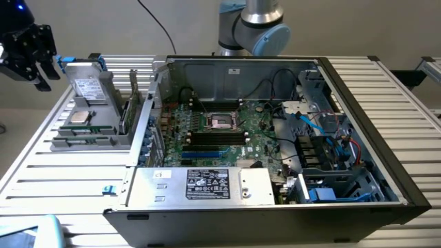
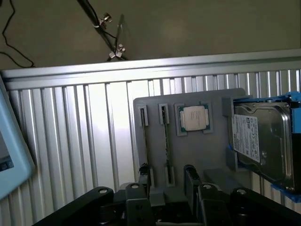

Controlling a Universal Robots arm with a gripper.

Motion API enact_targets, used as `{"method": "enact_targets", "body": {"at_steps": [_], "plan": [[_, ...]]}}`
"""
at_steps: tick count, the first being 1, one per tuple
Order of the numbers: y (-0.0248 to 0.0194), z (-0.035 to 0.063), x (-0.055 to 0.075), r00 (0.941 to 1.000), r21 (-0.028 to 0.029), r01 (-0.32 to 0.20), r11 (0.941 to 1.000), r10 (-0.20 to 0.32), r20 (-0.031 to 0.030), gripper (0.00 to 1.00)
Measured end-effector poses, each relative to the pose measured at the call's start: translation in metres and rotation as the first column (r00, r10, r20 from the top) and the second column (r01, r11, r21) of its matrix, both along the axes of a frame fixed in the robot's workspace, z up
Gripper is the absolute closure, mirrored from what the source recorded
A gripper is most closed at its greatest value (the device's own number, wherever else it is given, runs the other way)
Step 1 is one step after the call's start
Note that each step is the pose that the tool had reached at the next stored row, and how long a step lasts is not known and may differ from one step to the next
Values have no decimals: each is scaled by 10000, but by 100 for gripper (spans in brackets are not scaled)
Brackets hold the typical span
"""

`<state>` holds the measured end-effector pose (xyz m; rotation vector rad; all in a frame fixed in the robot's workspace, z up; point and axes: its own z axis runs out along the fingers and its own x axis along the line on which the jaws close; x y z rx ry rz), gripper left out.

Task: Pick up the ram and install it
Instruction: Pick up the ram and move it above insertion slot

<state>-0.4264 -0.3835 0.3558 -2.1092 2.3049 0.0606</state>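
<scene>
Trouble from here would most likely start at the holder. In the exterior view, your gripper (image 1: 45, 77) hangs at the exterior view's left, fingers spread with nothing between them. It is close to the blue tab of the hard drive (image 1: 86, 77) and above the grey holder (image 1: 90, 147). The ram (image 1: 86, 131) sits on edge in a slot at the holder's near end, not yet touched. Cross over carelessly and you could clip the drive, I judge, since it stands taller than the rest. The motherboard (image 1: 206, 137) lies deep inside the open case (image 1: 227, 77) among cables, a tight place for a long stick.

In the wrist view, the gripper (image 2: 165, 170) shows two dark fingers (image 2: 188, 172) set apart, roughly straddling the ram (image 2: 165, 141), which reads as a thin line between its end posts. A second slot (image 2: 144, 141) runs just beside it; whether that one holds a stick too, I cannot tell. The processor chip (image 2: 194, 117) sits on the ram's other side. If you are slightly off or twisted, a finger may land on a post or the neighbouring slot. A skewed pinch would likely let the stick tilt.
</scene>
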Motion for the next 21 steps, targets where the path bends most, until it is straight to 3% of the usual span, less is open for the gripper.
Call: {"method": "enact_targets", "body": {"at_steps": [4,12,15,18,21], "plan": [[-5,-73,19,10000,0,-1,10000,1,-1,57],[-92,-207,52,10000,-8,-13,10000,13,2,57],[-97,-231,67,10000,-32,-27,10000,27,58,57],[-98,-248,69,9998,-95,-45,9999,46,171,57],[-98,-286,72,9998,-145,-81,9999,84,193,57]]}}
